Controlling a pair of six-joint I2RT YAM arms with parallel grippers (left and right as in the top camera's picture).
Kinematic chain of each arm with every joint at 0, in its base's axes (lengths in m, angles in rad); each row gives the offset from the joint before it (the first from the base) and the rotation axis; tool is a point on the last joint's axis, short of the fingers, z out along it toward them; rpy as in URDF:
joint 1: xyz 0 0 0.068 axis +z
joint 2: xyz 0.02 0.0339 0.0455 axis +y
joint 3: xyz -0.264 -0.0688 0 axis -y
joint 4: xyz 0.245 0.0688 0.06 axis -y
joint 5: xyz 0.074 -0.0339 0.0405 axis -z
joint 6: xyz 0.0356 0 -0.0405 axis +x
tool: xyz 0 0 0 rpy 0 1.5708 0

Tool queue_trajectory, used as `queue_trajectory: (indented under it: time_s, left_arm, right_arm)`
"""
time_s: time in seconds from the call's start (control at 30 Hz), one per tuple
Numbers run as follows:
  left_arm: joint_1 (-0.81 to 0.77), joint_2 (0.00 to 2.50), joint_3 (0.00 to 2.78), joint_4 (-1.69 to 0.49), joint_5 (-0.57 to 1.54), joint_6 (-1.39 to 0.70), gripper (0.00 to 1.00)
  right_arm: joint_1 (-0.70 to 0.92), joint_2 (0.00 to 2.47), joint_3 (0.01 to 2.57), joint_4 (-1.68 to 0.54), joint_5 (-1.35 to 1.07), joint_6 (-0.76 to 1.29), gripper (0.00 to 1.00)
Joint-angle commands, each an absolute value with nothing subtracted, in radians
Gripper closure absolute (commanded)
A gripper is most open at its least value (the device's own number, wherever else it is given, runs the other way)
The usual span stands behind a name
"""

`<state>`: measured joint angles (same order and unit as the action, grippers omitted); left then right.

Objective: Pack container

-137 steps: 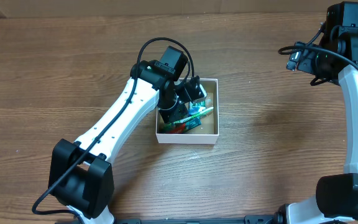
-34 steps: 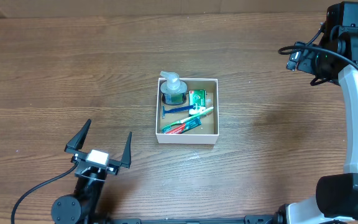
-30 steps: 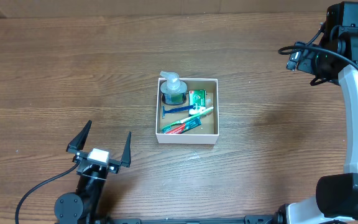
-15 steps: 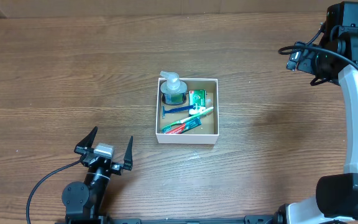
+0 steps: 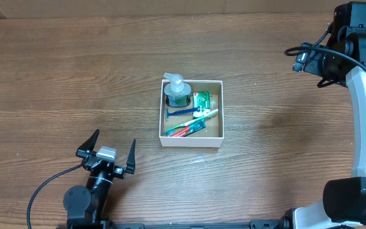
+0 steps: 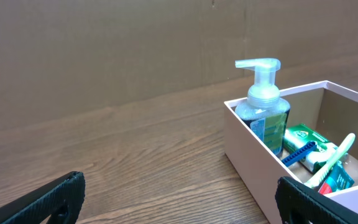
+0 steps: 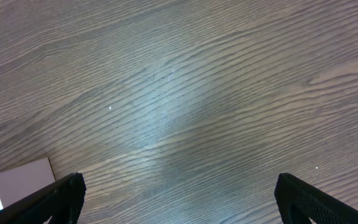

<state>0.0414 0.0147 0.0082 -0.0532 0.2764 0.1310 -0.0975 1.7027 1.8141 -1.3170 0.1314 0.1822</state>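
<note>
The container (image 5: 190, 142), a square white-walled box, sits mid-table. Inside it stand a clear pump bottle (image 5: 176, 91) in the back left corner, a green box (image 5: 201, 100), a blue razor (image 5: 180, 112), a green-white toothbrush (image 5: 203, 115) and a red-green tube (image 5: 187, 130). My left gripper (image 5: 115, 138) is open and empty near the front left, well short of the container. In the left wrist view the container's wall (image 6: 248, 158) and the pump bottle (image 6: 263, 112) show ahead right of the open left gripper (image 6: 179, 190). The right gripper (image 7: 179, 186) is open over bare wood.
A corner of the container (image 7: 18, 181) shows at the lower left of the right wrist view. The right arm (image 5: 354, 44) stands raised at the far right. A brown cardboard wall (image 6: 135, 50) lines the table's far edge.
The left arm has withdrawn from the container, leaving the pump bottle inside. Over the last second it settled back slightly toward the front edge. The right arm stayed still.
</note>
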Motion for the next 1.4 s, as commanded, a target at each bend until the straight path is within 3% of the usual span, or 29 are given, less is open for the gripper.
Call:
queue_trajectory:
  time_s: [0.0,0.6,1.03,1.37]
  left_arm:
    - [0.047,0.004,0.005,-0.051,0.262,0.142,0.0]
    - [0.047,0.004,0.005,-0.051,0.262,0.142,0.0]
    - [0.047,0.004,0.005,-0.051,0.262,0.142,0.0]
    - [0.047,0.004,0.005,-0.052,0.262,0.142,0.0]
  right_arm:
    - [-0.102,1.683,1.837,-1.312,0.138,0.182,0.0]
    - [-0.102,1.632,1.832,-1.312,0.138,0.182,0.0]
    - [-0.093,1.156,1.675,-1.312,0.138,0.182,0.0]
    - [-0.007,0.736,1.297,-1.311,0.154,0.181,0.0]
